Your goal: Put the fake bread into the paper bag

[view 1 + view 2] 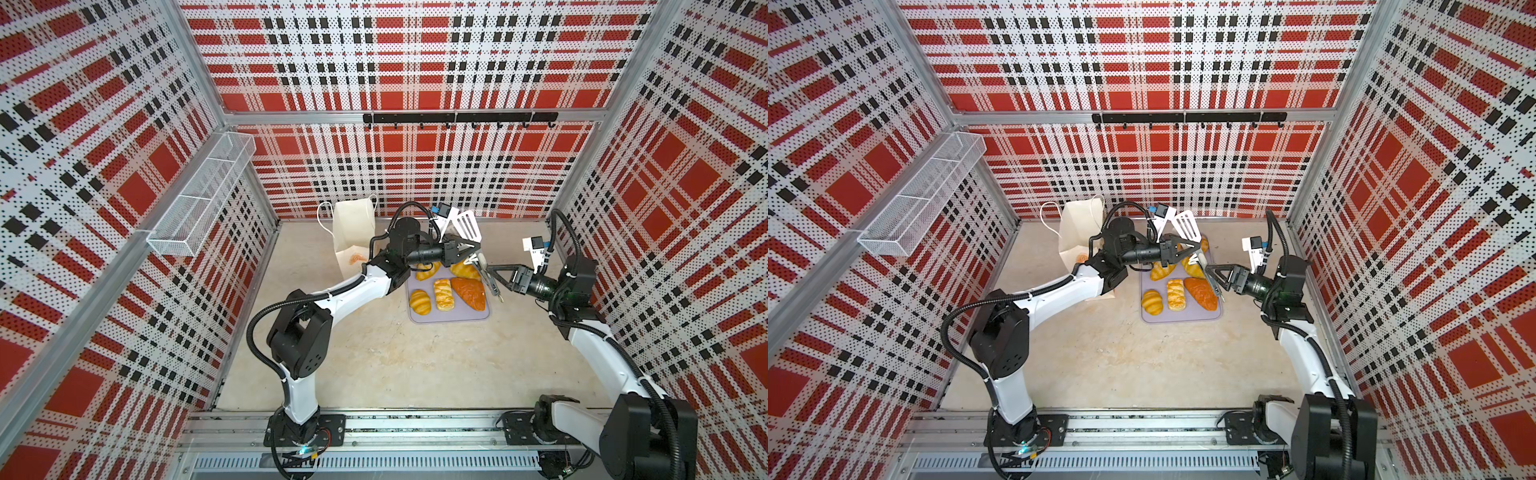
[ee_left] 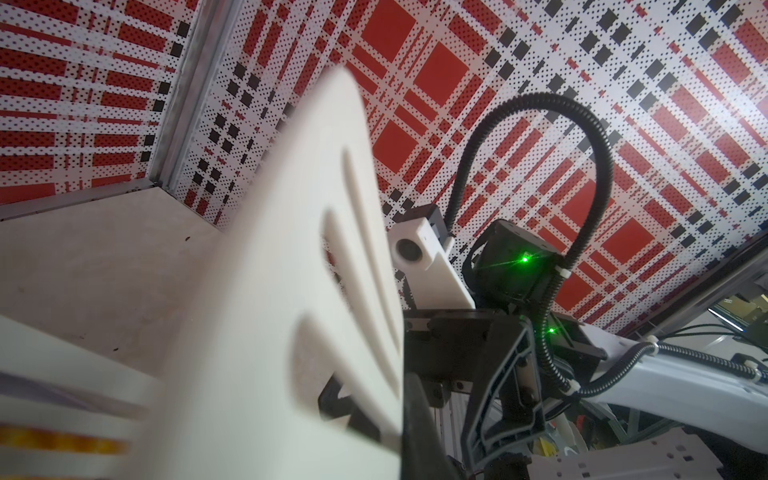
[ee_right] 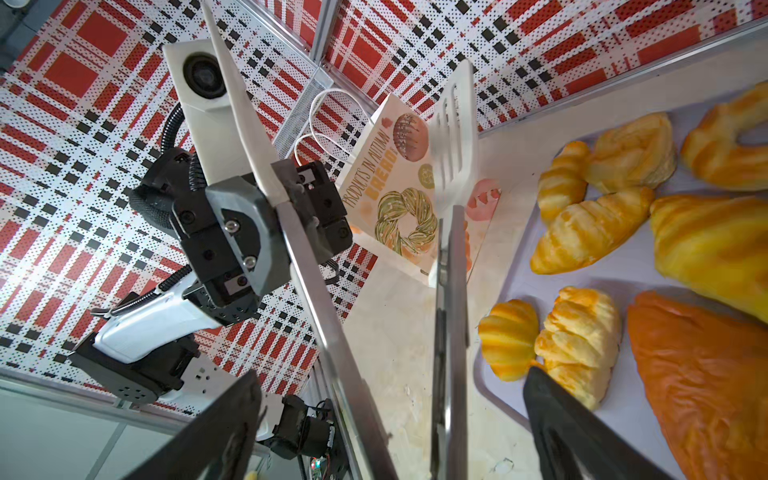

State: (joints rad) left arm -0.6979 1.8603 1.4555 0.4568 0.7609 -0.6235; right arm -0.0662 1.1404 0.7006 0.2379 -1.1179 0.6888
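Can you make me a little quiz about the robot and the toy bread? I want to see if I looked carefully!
1. True or false: the paper bag lies flat on its side.
2. Which gripper clamps the tongs? A: left gripper. B: right gripper.
3. Fill in: the fake bread lies on a lilac ____.
Key: 1. False, it stands upright. 2. A; the right gripper is open. 3. tray.

Blur, cover and crops.
Left wrist view: tongs a close blur filling the middle, blocking what lies behind. Both top views: left arm covers part of the paper bag and the far fake bread. Right wrist view: orange-brown fake bread cut by the frame edge.
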